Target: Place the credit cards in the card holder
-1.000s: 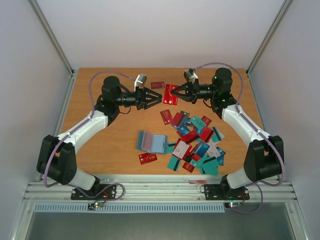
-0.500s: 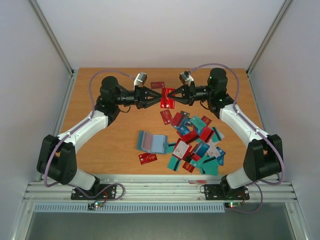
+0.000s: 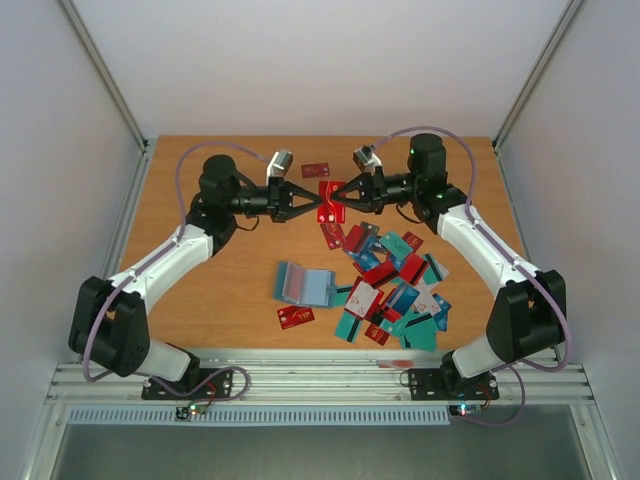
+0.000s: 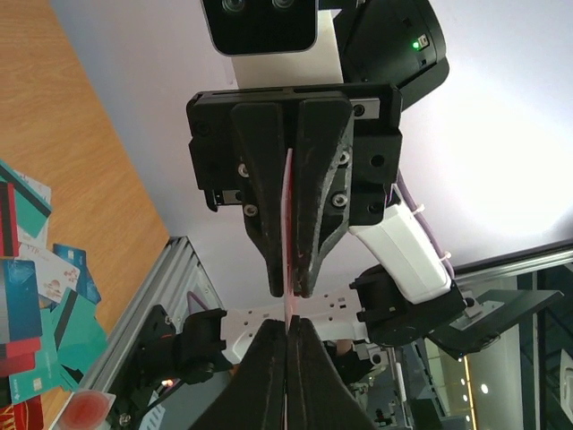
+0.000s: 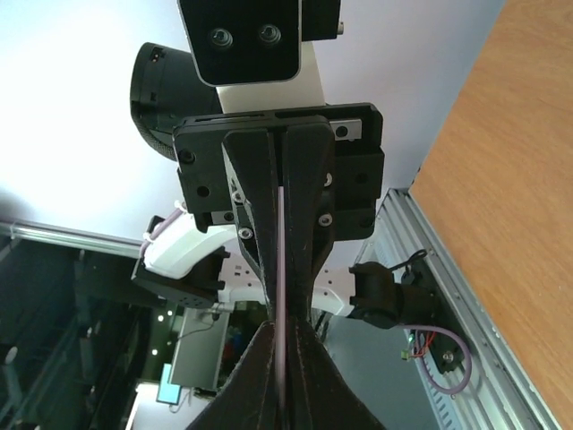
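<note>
Both grippers meet tip to tip over the far middle of the table (image 3: 240, 290), not far from its far edge. The left gripper (image 3: 317, 203) reaches in from the left and is clenched on one edge of a red card (image 3: 330, 203). The right gripper (image 3: 341, 198) reaches in from the right and is just opening to let go of the opposite edge of the same card. The card thus lies between the two sets of fingertips, bridging the small gap from one to the other, its flat face turned up toward the overhead camera. In each wrist view it shows only as a thin pale line, edge-on, running out of that arm's own fingers into the fingers of the arm facing it. It seems to be held clear of the wood, though the overhead view does not make the gap plain.

A second red card (image 3: 316, 170) lies flat just beyond the grippers, nearer the far edge. The card holder (image 3: 303, 284) lies open toward the near edge, a little left of centre, well apart from both grippers. A lone red card (image 3: 295, 317) lies just on its near side. The other credit cards (image 3: 395, 290), red, teal, blue and white, lie in a loose overlapping heap. It runs from just on the near side of the held card toward the near right corner, and its left side is beside the holder.
</note>
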You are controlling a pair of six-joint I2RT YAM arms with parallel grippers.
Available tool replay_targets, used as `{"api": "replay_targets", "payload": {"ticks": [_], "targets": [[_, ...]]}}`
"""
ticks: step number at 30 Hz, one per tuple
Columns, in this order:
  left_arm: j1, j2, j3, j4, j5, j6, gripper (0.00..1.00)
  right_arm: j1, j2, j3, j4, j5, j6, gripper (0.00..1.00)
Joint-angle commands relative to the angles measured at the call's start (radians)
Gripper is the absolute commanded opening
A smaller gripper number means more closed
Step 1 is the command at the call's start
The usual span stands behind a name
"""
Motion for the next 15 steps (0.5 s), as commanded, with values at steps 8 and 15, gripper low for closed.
{"api": "replay_targets", "payload": {"ticks": [8, 15], "targets": [[-0.001, -0.122, 0.04, -0.946, -0.288, 0.603, 0.0, 0.014, -0.012, 0.033, -0.441, 0.2, -0.299, 0.61], [-0.009, -0.141, -0.1, -1.141, -0.376, 0.809, 0.0, 0.016, -0.047, -0.112, -0.563, 0.267, -0.414, 0.59]]}}
